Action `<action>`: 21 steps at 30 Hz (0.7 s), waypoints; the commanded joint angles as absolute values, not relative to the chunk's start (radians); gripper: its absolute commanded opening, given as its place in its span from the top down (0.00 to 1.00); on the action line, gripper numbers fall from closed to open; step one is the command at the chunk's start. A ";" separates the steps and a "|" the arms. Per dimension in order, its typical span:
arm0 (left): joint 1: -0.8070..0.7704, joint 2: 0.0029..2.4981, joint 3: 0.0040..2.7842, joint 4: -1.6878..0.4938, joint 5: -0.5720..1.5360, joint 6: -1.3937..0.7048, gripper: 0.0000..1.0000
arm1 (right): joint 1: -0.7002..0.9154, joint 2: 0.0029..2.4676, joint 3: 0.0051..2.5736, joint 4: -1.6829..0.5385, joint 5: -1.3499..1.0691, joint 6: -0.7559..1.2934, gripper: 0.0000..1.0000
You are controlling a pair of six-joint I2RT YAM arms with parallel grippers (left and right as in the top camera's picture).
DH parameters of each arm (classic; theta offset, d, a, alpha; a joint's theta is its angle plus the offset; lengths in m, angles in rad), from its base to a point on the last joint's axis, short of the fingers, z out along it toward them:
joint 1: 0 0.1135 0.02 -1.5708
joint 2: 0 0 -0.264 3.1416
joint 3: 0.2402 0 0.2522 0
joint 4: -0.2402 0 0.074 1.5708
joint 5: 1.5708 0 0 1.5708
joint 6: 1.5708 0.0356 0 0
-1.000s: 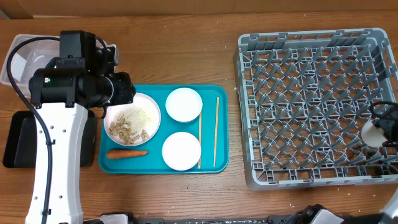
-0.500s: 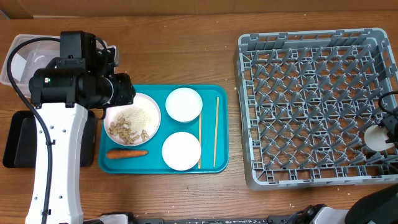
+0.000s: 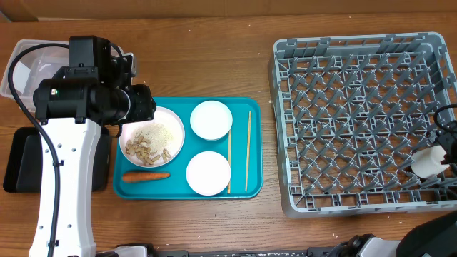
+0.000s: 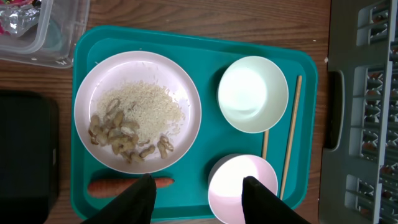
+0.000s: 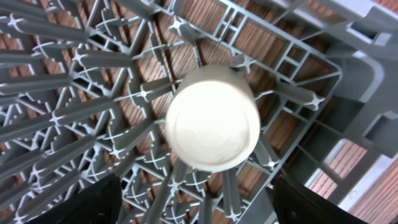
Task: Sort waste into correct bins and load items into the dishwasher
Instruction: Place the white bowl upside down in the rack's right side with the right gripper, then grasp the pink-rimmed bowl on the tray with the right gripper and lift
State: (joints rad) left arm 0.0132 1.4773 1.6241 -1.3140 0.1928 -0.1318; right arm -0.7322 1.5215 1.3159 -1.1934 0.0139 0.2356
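Note:
My left gripper [image 4: 202,202] is open and empty above the teal tray's left back, its fingers high over the white plate. The white plate [image 4: 137,112] holds rice [image 4: 149,106] and nut scraps [image 4: 118,134]. The white bowl [image 4: 252,93] and two chopsticks [image 4: 290,137] lie to its right. The foil wrapper [image 4: 18,9] is in the clear tub [image 4: 56,37]. My right gripper [image 5: 199,208] is open above the white cup [image 5: 213,118], which rests on the grey rack [image 5: 93,62] near the front right corner [image 3: 427,163].
The black tray [image 3: 21,160] lies left of the teal tray [image 3: 250,187], with the clear tub [image 3: 21,64] behind it. The left arm [image 3: 71,143] covers the teal tray's left edge. The rack [image 3: 357,107] fills the right side of the table.
The white cup has moved slightly toward the rack's front and now lies tilted. The right gripper has come down toward the cup. The left arm has not moved.

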 commanded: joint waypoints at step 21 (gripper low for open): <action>0.013 1.472 1.639 -1.346 0.149 -0.144 0.42 | -0.004 1.269 1.430 -1.195 -0.459 0.044 0.23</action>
State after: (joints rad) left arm 0.0132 1.4776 1.6241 -1.3403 0.1837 -0.1318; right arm -0.1608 1.2697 1.4216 -1.1908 -0.4797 0.0731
